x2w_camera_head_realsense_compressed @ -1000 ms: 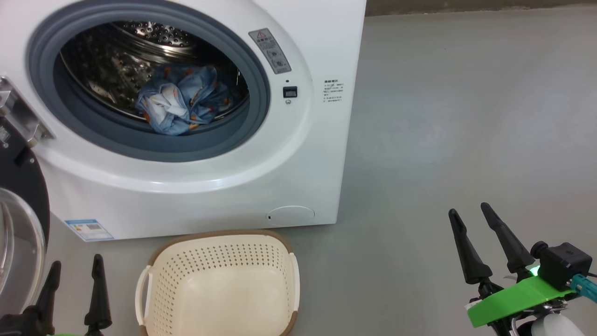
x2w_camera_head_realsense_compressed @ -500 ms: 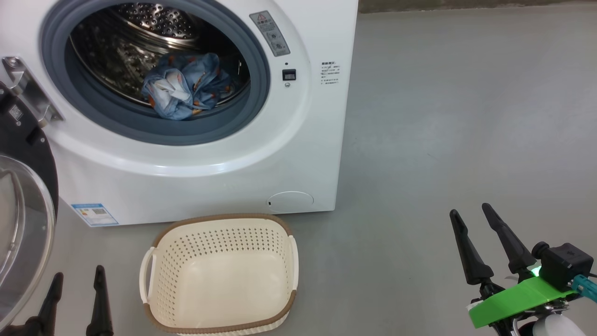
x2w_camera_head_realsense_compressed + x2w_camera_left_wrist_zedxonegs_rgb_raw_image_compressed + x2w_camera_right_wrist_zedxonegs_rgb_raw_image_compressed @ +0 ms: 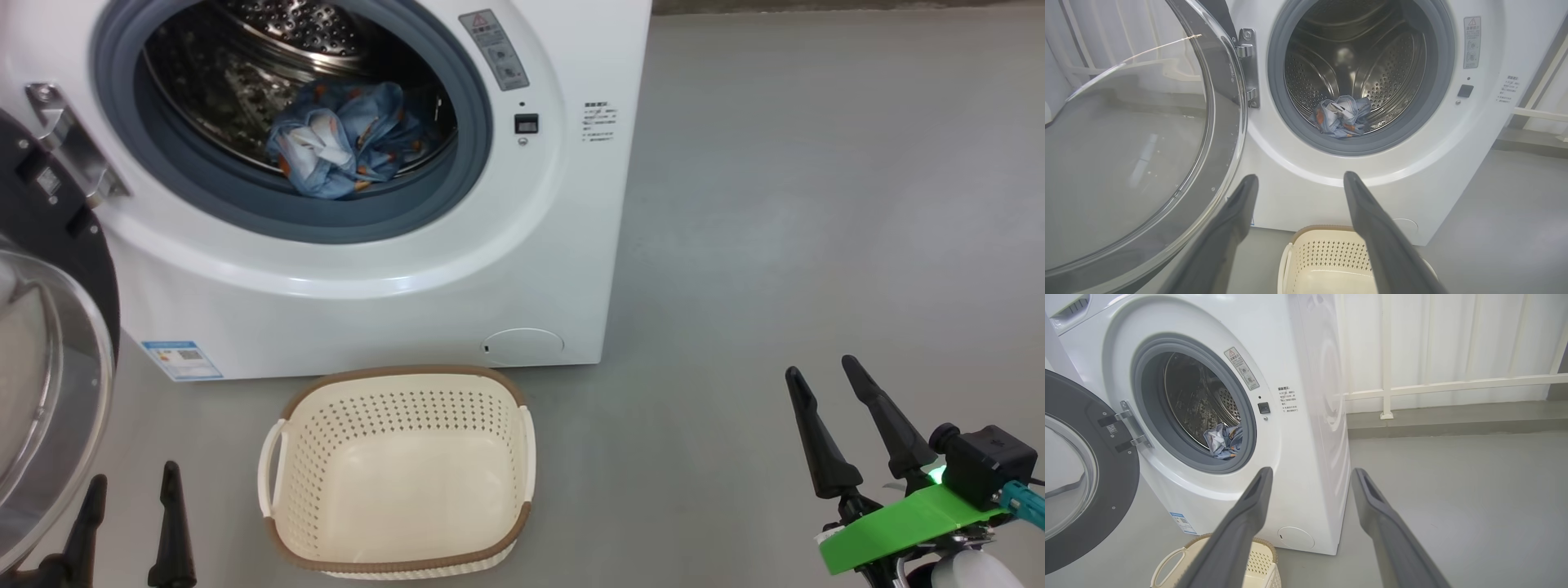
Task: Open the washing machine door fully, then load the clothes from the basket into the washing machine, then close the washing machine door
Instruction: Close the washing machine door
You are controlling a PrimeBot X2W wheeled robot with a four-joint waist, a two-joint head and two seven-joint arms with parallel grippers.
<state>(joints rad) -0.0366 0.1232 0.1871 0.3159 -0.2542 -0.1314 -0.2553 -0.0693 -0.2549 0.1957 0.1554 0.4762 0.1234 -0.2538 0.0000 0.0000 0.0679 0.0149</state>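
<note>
While the door (image 3: 49, 343) stands swung out on its left hinge (image 3: 73, 147), the clothes (image 3: 343, 143) lie bundled in the drum (image 3: 310, 20).
Head view: the basket (image 3: 400, 376) sits before the washing machine (image 3: 367, 310), handles (image 3: 268, 469) left and right; left gripper (image 3: 134, 475) and right gripper (image 3: 820, 367) spread wide, empty. Left wrist view: fingers (image 3: 1237, 212) point at the machine's front, touching nothing. Right wrist view: likewise.

Grey floor (image 3: 816, 204) under the washing machine (image 3: 367, 314), the basket (image 3: 392, 418) just before it
</note>
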